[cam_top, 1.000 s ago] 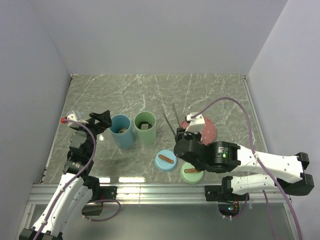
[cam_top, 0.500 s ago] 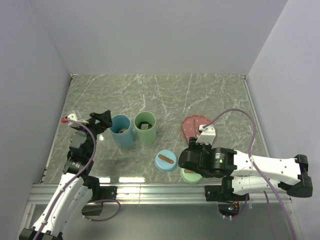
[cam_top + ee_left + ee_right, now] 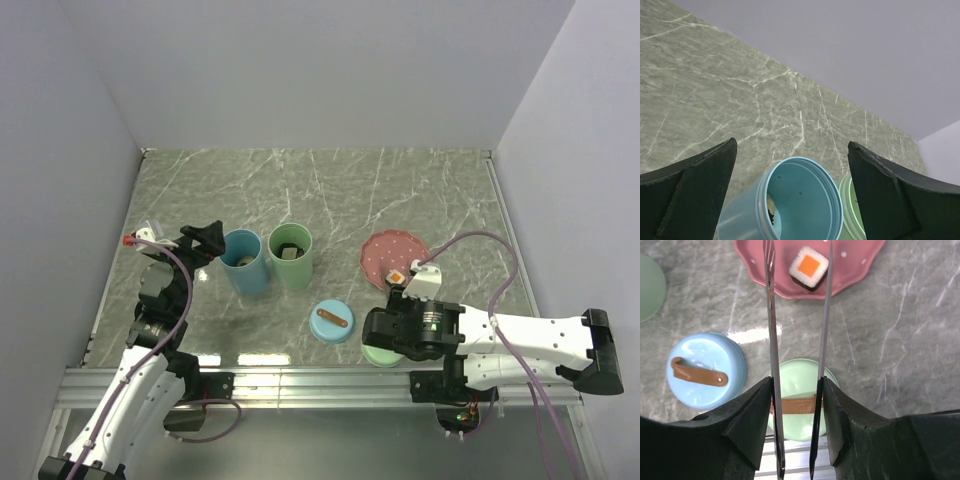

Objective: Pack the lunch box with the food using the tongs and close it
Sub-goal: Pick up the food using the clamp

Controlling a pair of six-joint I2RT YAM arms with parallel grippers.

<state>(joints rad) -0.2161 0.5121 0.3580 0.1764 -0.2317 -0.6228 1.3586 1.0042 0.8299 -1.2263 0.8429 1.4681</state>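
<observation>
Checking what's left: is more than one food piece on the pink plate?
No, only one orange-topped piece lies on the pink plate.

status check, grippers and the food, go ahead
Left gripper open, near blue cup. Right gripper part open, holding tongs. Orange-topped piece on pink plate, framed by the tong arms. Nothing blocking it.
</observation>
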